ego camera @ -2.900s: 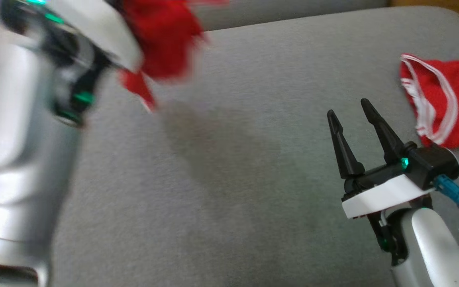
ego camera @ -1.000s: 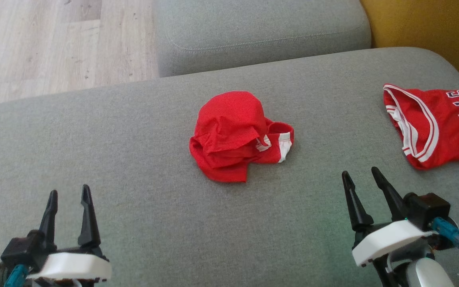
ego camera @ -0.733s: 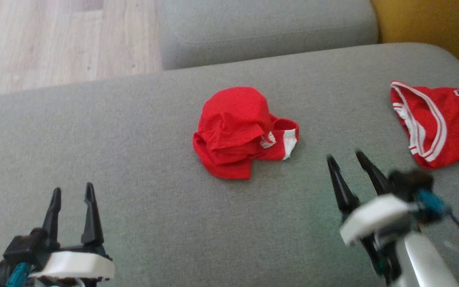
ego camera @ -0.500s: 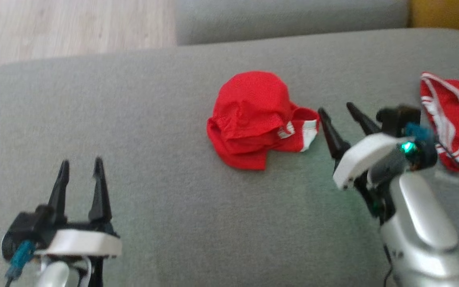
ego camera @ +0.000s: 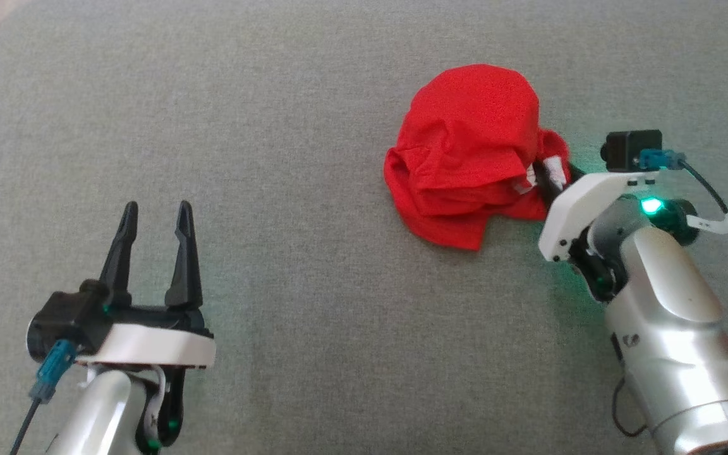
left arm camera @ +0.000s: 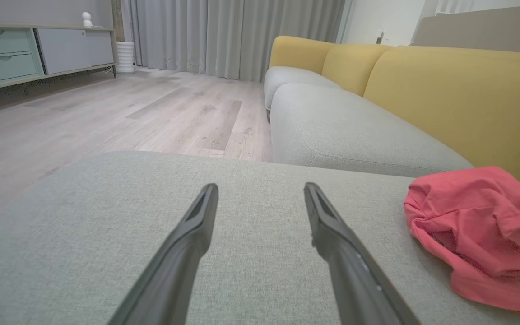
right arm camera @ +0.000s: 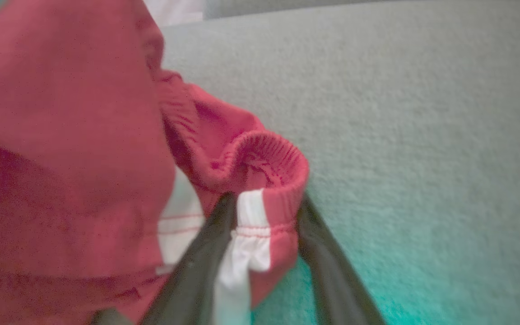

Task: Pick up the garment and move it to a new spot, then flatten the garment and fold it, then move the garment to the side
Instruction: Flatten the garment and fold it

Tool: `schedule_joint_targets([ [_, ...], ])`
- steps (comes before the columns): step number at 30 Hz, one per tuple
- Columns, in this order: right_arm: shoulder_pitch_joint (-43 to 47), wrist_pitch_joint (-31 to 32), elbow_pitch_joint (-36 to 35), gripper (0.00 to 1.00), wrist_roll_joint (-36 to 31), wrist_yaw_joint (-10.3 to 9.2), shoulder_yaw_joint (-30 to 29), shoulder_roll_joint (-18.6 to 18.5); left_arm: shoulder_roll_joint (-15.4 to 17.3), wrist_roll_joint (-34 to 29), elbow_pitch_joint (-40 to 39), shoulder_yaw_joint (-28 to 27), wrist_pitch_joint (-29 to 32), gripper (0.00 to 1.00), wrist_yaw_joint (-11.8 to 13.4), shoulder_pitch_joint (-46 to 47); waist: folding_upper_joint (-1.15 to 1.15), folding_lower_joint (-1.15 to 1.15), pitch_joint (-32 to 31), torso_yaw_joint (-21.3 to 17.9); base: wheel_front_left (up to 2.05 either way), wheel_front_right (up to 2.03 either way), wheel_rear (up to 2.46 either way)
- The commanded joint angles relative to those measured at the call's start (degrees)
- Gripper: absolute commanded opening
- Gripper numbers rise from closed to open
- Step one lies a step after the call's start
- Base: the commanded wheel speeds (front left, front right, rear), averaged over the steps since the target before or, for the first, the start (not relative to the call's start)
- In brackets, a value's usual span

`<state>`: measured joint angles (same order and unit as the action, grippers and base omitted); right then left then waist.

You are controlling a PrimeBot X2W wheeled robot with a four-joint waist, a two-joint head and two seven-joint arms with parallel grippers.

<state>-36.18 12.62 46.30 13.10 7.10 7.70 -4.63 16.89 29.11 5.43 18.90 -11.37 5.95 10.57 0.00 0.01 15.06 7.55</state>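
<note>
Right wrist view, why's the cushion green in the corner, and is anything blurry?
Right wrist view: a teal cast on the cushion at lower right, likely light spill; the garment up close is soft, its waistband sharper. Head view: a green light glows on the right arm.

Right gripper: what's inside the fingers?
Between the right gripper's fingers: the red shorts' elastic waistband with white stripe. They are closing on it but do not pinch it yet.

red garment point(ego camera: 465, 158), grey cushion point(ego camera: 275, 126), left fingers point(ego camera: 182, 259) apart
</note>
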Motion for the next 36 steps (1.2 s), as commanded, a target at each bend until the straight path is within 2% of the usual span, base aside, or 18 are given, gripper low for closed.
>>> schedule_joint_targets([
  [1, -1.33, -1.45, -0.76, 0.0, 1.16, 0.39, 2.24, 0.79, 0.75, -0.33, -1.07, -1.75, -0.73, 1.0, -0.34, 2.22, 0.0, -0.01, -0.17, 0.17, 0.0, 0.0, 0.0],
  [3, -1.91, -6.14, -2.91, 0.0, 3.13, 0.39, 2.73, 0.85, 0.81, -0.08, -0.06, -1.88, -1.09, 1.0, -0.52, 1.9, 0.0, -0.01, -1.76, -0.59, 0.0, 0.0, 0.0],
  [7, -2.57, -10.27, -10.49, 0.0, 6.07, 0.39, 4.71, 0.52, 0.94, 0.27, 0.93, -2.13, -1.4, 1.0, -0.45, 1.0, 0.0, -0.01, -4.94, -2.32, 0.0, 0.0, 0.0],
  [12, -4.13, -10.28, -25.35, 0.0, 10.0, 0.39, 7.88, -0.86, 1.22, 0.55, 1.44, -2.3, -1.53, 1.0, -0.16, -0.36, 0.0, -0.01, -8.88, -4.37, 0.0, 0.0, 0.0],
  [16, -6.05, -9.51, -36.35, 0.0, 10.04, 0.39, 8.98, -1.87, 1.28, 0.75, 1.62, -2.07, -1.46, 1.0, -0.07, -1.27, 0.0, -0.01, -11.08, -4.9, 0.0, 0.0, 0.0],
  [19, -7.51, -8.91, -41.63, 0.0, 8.94, 0.39, 9.4, -2.48, 1.26, 0.82, 1.62, -1.77, -1.35, 1.0, -0.02, -1.7, 0.0, -0.01, -12.18, -4.57, 0.0, 0.0, 0.0],
  [24, -6.7, -6.17, -43.0, 0.0, 7.7, 0.39, 10.29, -2.38, 1.28, 0.93, 1.48, -1.28, -1.18, 1.0, -0.13, -2.2, 0.0, -0.01, -12.74, -3.45, 0.0, 0.0, 0.0],
  [29, -1.06, -1.54, -37.09, 0.0, 8.78, 0.39, 16.83, -1.99, 1.44, 1.14, 1.56, -0.98, -0.97, 1.0, -0.27, -2.3, 0.0, -0.01, -12.15, -2.19, 0.0, 0.0, 0.0],
  [30, 0.33, -0.74, -35.19, 0.34, 9.53, 0.39, 18.77, -2.0, 1.44, 1.16, 1.58, -0.9, -0.96, 1.0, -0.32, -2.18, 0.0, -0.01, -11.96, -1.98, 0.0, 0.0, 0.0],
  [31, 1.54, -0.28, -33.36, 0.77, 10.25, 0.39, 20.6, -2.09, 1.42, 1.18, 1.62, -0.84, -0.96, 1.0, -0.34, -2.07, 0.0, -0.01, -11.81, -1.82, 0.0, 0.0, 0.0],
  [32, 2.69, -0.07, -31.71, 1.0, 11.27, 0.39, 22.53, -2.12, 1.38, 1.17, 1.65, -0.75, -0.95, 1.0, -0.35, -1.94, 0.0, -0.01, -11.62, -1.67, 0.0, 0.0, 0.0],
  [36, 5.87, -1.11, -28.12, 1.0, 15.65, 0.39, 28.96, -2.32, 1.25, 1.24, 1.91, -0.56, -0.97, 1.0, -0.31, -1.48, 0.0, -0.01, -11.4, -1.52, 0.0, 0.0, 0.0],
])
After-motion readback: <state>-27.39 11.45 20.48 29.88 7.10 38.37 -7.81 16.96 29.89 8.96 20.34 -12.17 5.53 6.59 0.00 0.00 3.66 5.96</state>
